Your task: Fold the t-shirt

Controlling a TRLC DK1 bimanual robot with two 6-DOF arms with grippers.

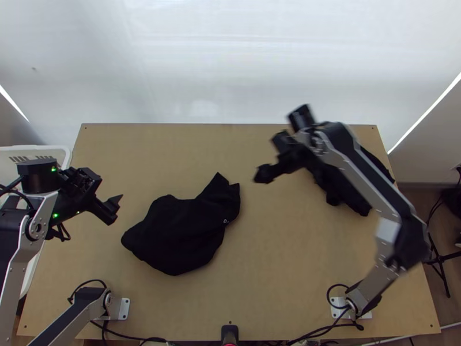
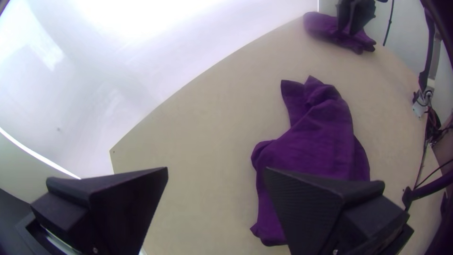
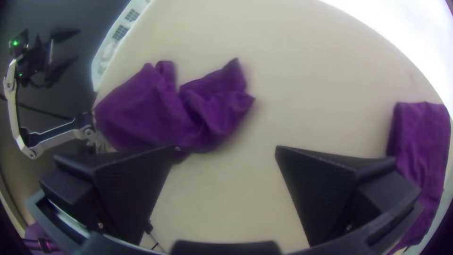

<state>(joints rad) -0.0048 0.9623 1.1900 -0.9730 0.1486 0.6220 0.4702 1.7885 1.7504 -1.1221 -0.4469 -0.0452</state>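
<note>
Released and spread wide were the left tool [image 1: 109,186] and, across from it, the right tool [image 1: 269,155], while the t-shirt [image 1: 178,233] was seen bunched on the counter [image 1: 276,259], left of centre, and another dark cloth [image 1: 343,190] was partly hidden beneath the right arm!

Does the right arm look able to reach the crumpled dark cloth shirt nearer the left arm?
Probably yes: the right gripper is open and empty, nothing seems between it and the shirt, and the left gripper hangs clear.
</note>
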